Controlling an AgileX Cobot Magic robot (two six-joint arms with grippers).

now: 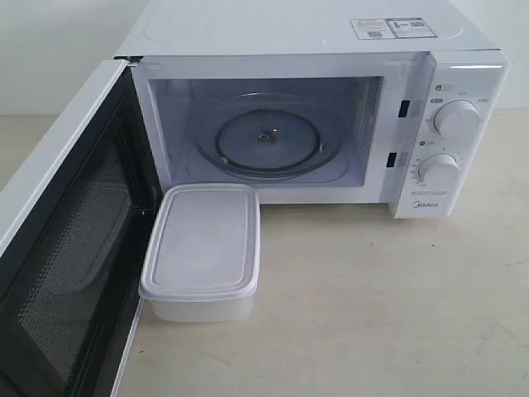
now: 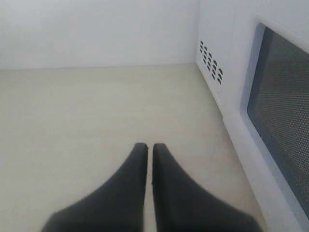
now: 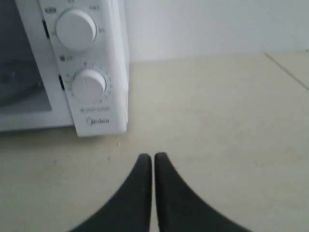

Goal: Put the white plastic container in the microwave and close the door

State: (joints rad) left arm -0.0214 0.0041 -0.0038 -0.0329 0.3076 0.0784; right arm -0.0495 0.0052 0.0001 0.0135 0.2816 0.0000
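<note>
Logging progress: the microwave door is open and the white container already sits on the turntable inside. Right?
No. The door is open, but the white plastic container sits on the table in front of the microwave, not on its turntable; the exterior view shows this.

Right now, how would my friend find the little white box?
Find the big white microwave with its door wide open. On the table just in front of its opening, beside the door, sits the white plastic container. It is the only lidded box.

surface: beige tabletop (image 1: 397, 314) | on it: 2 items | microwave (image 1: 289, 33) at back | white plastic container (image 1: 202, 248) lidded, just before it
</note>
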